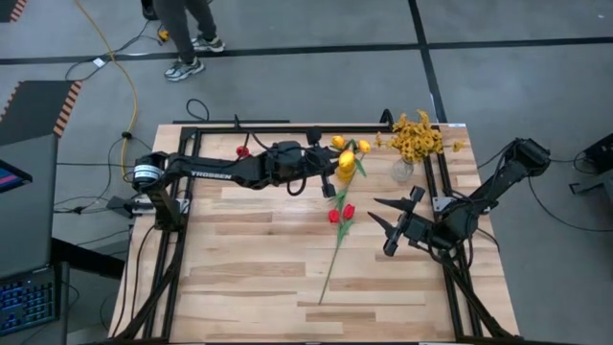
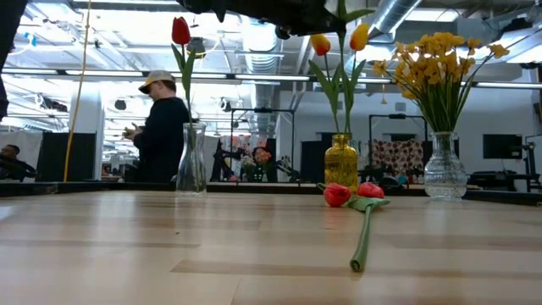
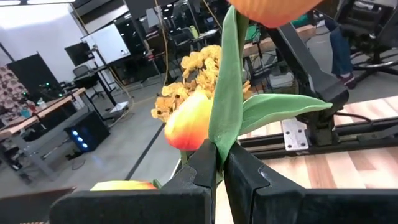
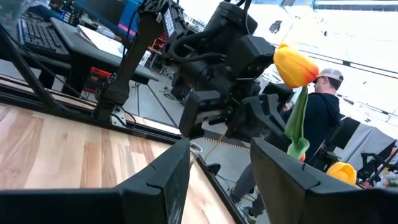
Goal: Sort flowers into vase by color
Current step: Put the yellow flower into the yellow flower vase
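Left jaws (image 3: 219, 163) pinched around tulip stem (image 3: 225, 93)

Top of held yellow-orange tulip (image 3: 273, 11) beyond picture's upper edge.

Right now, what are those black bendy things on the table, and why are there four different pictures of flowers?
Those are two robot arms, each ending in a two-finger pincher called a gripper. One picture looks down from above, one looks level across the wooden table, and two come from little cameras on the arms' wrists.

The left gripper is shut on the stem of a yellow-orange tulip, holding it above the yellow vase. The right gripper waits open above the table, holding nothing.

A clear vase holds a red tulip, and another clear vase holds the mustard-yellow blossoms. Two red tulips are still lying on the table, waiting to be sorted. A person stands in the room behind the table.
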Available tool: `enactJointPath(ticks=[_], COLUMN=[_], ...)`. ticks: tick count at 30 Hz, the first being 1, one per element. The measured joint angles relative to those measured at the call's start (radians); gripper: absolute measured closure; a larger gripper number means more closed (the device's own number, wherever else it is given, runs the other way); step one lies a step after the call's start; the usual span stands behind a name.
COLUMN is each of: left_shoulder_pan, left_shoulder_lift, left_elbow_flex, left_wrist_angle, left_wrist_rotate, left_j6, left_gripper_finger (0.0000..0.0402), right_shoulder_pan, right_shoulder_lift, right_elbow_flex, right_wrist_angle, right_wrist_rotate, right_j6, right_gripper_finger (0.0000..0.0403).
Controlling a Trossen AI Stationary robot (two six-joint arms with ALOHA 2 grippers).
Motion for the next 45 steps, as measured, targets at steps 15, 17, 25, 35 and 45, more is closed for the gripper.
enactJointPath(ticks=[15, 17, 25, 35, 45], left_shoulder_pan=[-0.008, -0.008, -0.008, -0.008, -0.007], left_shoulder_lift=[-0.024, -0.027, -0.033, -0.033, -0.033], left_elbow_flex=[0.001, 0.001, 0.001, 0.001, 0.001], left_wrist_angle=[0.002, 0.002, -0.008, -0.07, -0.085], left_wrist_rotate=[-0.027, -0.029, -0.033, -0.084, -0.084], left_j6=[-0.03, -0.034, -0.034, -0.008, -0.013], left_gripper_finger=[0.0397, 0.0397, 0.0397, 0.0397, 0.0397], right_shoulder_pan=[0.0, 0.0, 0.0, 0.0, 0.0], right_shoulder_lift=[0.0, 0.0, 0.0, 0.0, 0.0], right_elbow_flex=[0.0, 0.0, 0.0, 0.0, 0.0], right_wrist_angle=[-0.002, -0.003, -0.004, -0.004, -0.004], right_wrist_rotate=[0.001, 0.001, 0.001, 0.001, 0.001], right_j6=[0.0, 0.0, 0.0, 0.0, 0.0], right_gripper_finger=[0.0207, 0.0207, 0.0207, 0.0207, 0.0207])
